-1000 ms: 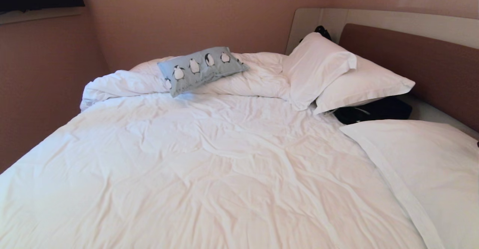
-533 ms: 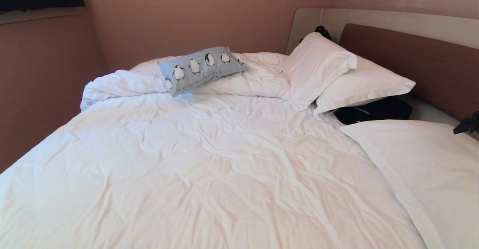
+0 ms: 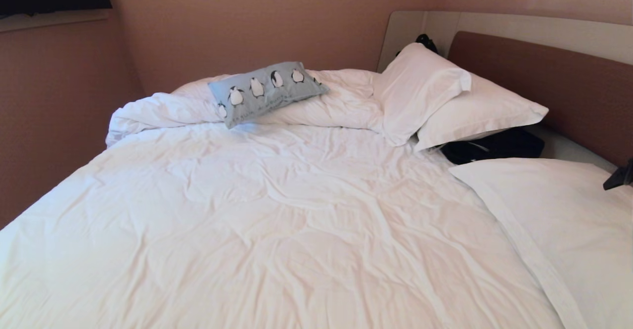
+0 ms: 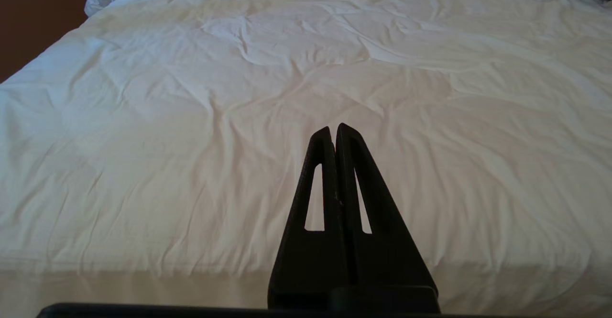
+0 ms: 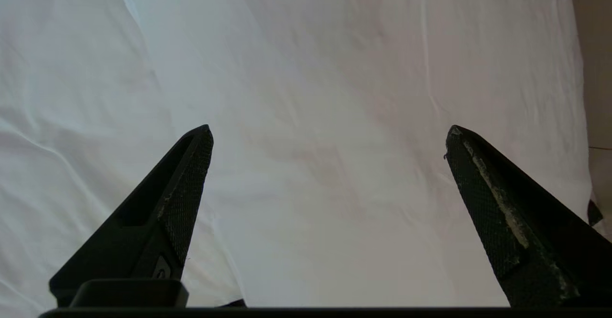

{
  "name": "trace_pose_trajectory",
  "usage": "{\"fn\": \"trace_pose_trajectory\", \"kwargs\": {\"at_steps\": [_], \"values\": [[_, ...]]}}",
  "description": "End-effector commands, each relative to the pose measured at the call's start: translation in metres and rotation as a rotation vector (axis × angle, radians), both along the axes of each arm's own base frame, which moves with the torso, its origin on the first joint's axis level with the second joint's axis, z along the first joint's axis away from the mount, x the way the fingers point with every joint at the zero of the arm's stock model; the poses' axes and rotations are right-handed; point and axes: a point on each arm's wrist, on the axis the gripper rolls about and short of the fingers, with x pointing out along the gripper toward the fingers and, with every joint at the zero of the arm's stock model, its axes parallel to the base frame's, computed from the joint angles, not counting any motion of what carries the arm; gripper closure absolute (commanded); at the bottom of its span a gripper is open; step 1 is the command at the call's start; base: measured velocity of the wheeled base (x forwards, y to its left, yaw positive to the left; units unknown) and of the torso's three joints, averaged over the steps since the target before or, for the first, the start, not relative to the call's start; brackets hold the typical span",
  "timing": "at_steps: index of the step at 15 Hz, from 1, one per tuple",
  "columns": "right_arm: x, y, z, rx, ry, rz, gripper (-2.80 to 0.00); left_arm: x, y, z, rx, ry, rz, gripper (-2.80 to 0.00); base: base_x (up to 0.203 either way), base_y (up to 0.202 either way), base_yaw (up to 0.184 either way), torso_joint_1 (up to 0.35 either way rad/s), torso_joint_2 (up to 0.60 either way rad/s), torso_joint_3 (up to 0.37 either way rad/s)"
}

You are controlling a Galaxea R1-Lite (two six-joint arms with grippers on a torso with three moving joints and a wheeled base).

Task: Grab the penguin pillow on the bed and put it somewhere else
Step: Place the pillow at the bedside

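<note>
Penguin pillow point(image 3: 267, 91) is seen propped on bunched duvet at far side of bed point(image 3: 277, 220), well apart from right gripper point(image 5: 330, 134), whose jaws are spread wide, nothing held. Left gripper point(image 4: 333, 129) is clenched, empty, parked. Pillow is judged light, soft, compressible; pinch at near corner or edge is advised.

The bed point(image 3: 277, 220) wears matt, creased white cloth, and the penguin pillow point(image 3: 267, 91) is soft printed fabric. The right tool point(image 5: 329, 138) is matt black plastic, its fingers point(image 5: 189, 189) faced with rough, scuffed texture.
</note>
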Motion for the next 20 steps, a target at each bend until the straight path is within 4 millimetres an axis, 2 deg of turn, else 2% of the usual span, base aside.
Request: {"fn": "trace_pose_trajectory", "kwargs": {"at_steps": [1, 4, 9, 14, 20], "values": [[0.002, -0.013, -0.013, -0.007, 0.021, 0.011, -2.80, 0.000, 0.000, 0.000, -0.001, 0.001, 0.001, 0.00, 0.000, 0.000, 0.000, 0.000, 0.00, 0.000], [0.004, -0.037, -0.042, -0.010, 0.083, 0.040, -2.80, 0.000, 0.000, 0.000, -0.001, 0.001, 0.001, 0.00, 0.000, 0.000, 0.000, 0.000, 0.00, 0.000], [0.002, -0.069, -0.097, 0.068, 0.135, 0.198, -2.80, 0.000, 0.000, 0.000, 0.000, 0.000, 0.001, 0.00, 0.000, 0.000, 0.000, 0.000, 0.00, 0.000], [0.013, -0.083, -0.159, 0.120, 0.205, 0.257, -2.80, 0.000, 0.000, 0.000, -0.001, 0.000, 0.001, 0.00, 0.000, 0.000, 0.000, 0.000, 0.00, 0.000], [0.021, -0.085, -0.203, 0.148, 0.271, 0.284, -2.80, 0.000, 0.000, 0.000, -0.001, 0.000, 0.001, 0.00, 0.000, 0.000, 0.000, 0.000, 0.00, 0.000]]}}
